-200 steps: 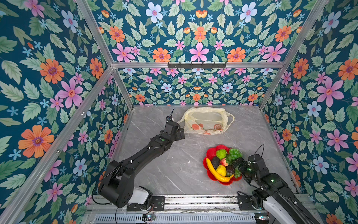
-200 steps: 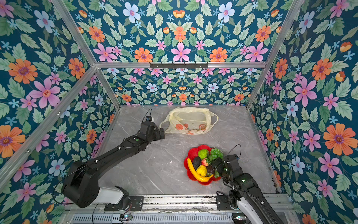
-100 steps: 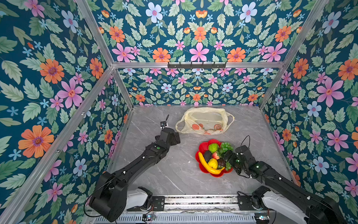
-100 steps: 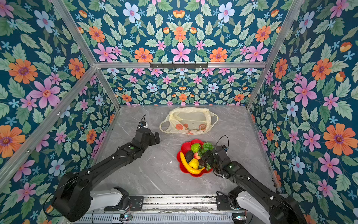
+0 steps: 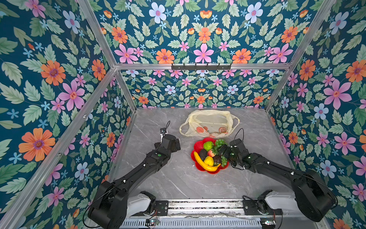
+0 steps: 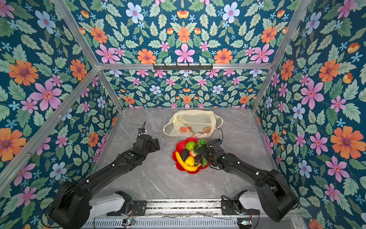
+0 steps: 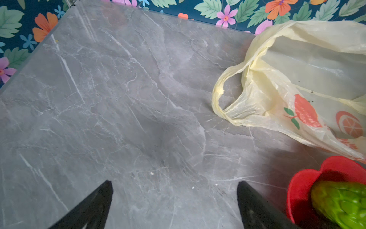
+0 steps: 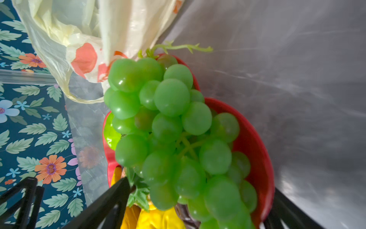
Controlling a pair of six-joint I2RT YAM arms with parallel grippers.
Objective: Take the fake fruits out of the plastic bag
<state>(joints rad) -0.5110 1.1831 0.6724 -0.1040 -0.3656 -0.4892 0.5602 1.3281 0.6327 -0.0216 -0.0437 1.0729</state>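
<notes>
Both top views: fake fruits [image 5: 207, 161] heaped in red dish [image 5: 198, 145], plastic bag [image 5: 210, 121] just behind dish.
Right gripper [image 5: 224, 152] released, straddling dish's grapes [image 8: 170, 99]; left gripper [image 7: 174, 184] released, beside dish.

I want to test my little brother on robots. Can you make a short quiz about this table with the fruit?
1. True or false: the yellow plastic banana lies in the red flower-shaped plastic dish.
2. What does the right gripper hover over? A: green plastic grape bunch. B: blue cup. C: wooden spoon.
3. Fill in: the thin cream-yellow plastic bag lies between the dish and the ___ wall.
Key: 1 true; 2 A; 3 back.
</notes>
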